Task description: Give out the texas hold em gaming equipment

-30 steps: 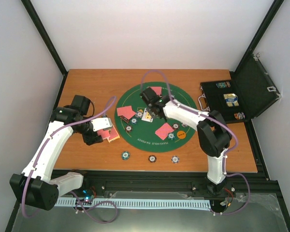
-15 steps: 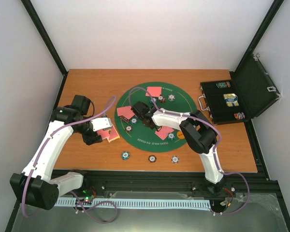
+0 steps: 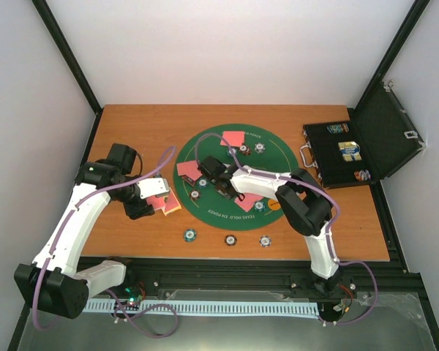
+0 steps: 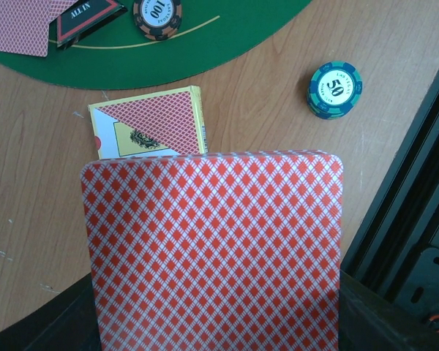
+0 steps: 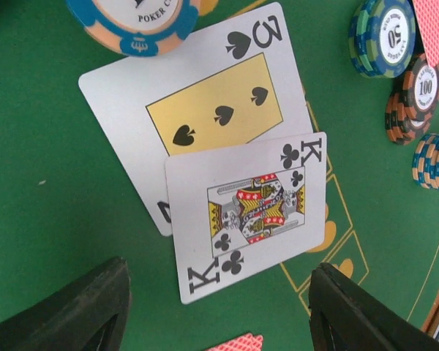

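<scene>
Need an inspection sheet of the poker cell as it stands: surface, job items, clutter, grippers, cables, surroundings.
Surface: wooden table carrying a round green felt mat; small scratches on the wood.
Job's things: king of clubs lies face up, overlapping the three of spades on the mat; face-down cards and poker chips also on it; three chip piles on bare wood near the front.
Clutter: card box on the wood; open black case at right.
Grippers: left gripper holding a red-backed card; right gripper open above the king.
Cables: purple cables hang loose along both arms.
Surroundings: white walls, black frame posts.
</scene>
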